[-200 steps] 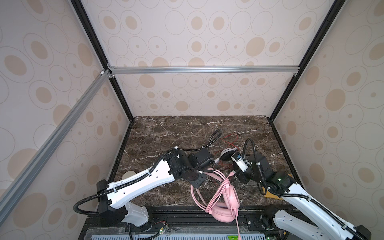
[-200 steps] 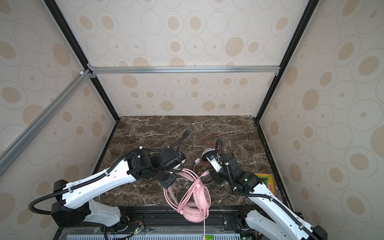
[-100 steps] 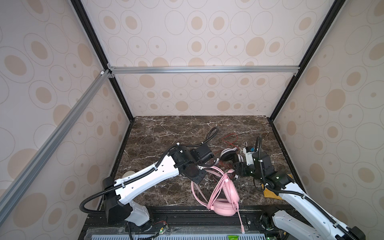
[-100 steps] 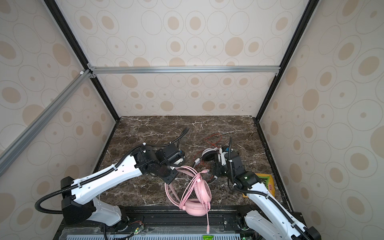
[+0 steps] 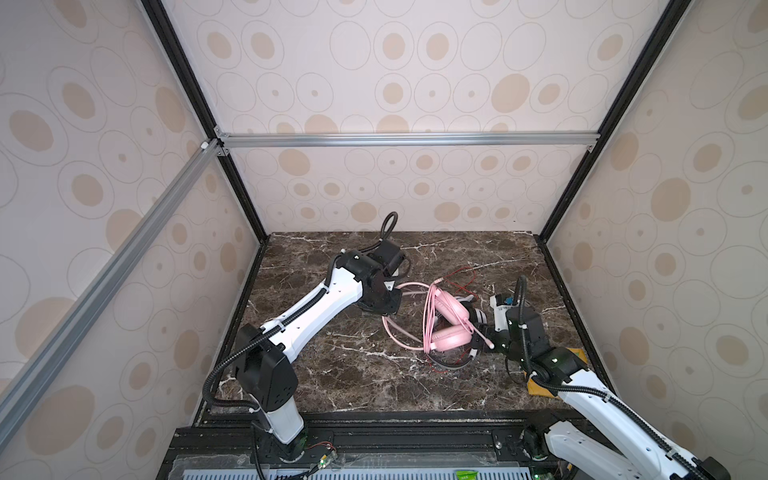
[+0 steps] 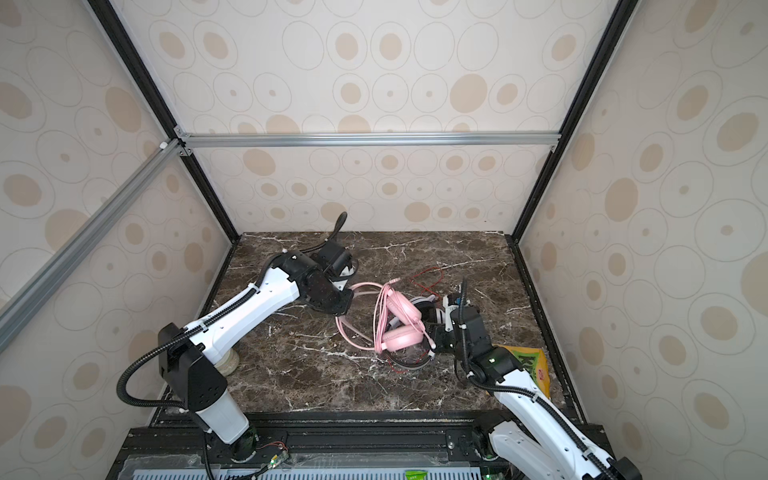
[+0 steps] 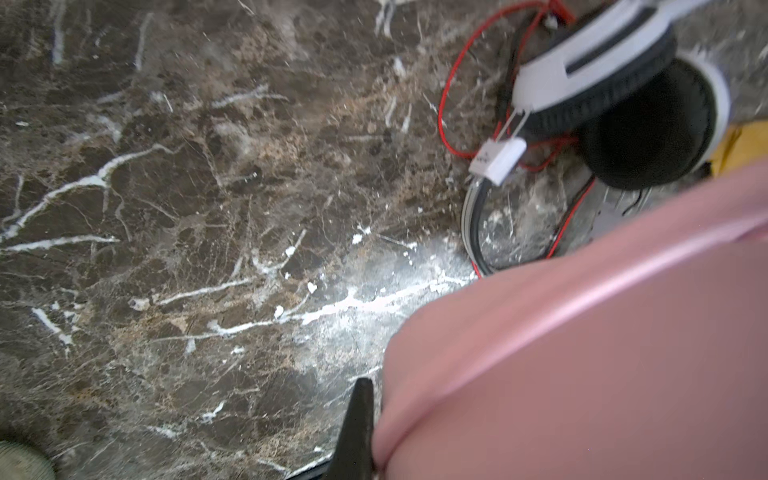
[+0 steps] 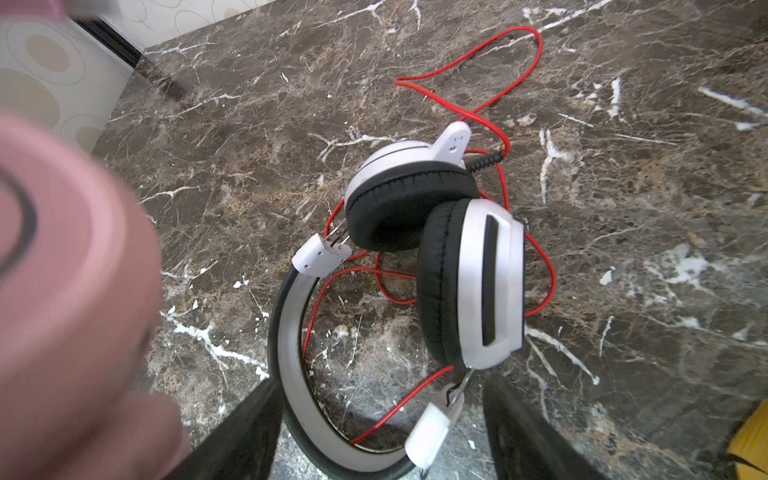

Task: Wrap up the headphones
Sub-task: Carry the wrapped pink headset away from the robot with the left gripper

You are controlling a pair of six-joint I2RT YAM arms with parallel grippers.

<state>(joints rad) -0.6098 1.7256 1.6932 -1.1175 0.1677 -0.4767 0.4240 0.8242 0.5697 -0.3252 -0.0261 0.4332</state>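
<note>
The pink headphones (image 5: pixel 449 336) hang above mid-table in both top views, partly over the white-and-black headphones (image 8: pixel 469 282), whose silver headband (image 8: pixel 291 332) and thin red cable (image 8: pixel 498 50) spread over the marble. My left gripper (image 5: pixel 388 307) is shut on the pink headband at the left of the pink headset. In the left wrist view one dark finger (image 7: pixel 359 415) presses against blurred pink (image 7: pixel 582 353). My right gripper (image 8: pixel 382 436) stands open, with its fingers on either side of the white headband's end. The pink earcup (image 8: pixel 62 291) blurs beside it.
A yellow packet (image 6: pixel 536 365) lies under the right arm at the table's right edge. A pale round object (image 6: pixel 226 361) sits by the left arm's base. Patterned walls enclose three sides. A black rail (image 5: pixel 374 432) borders the front.
The left gripper has carried the pink headphones from the front edge back toward the middle, above the white-and-black pair. The right gripper has opened wider and shifted slightly right.
</note>
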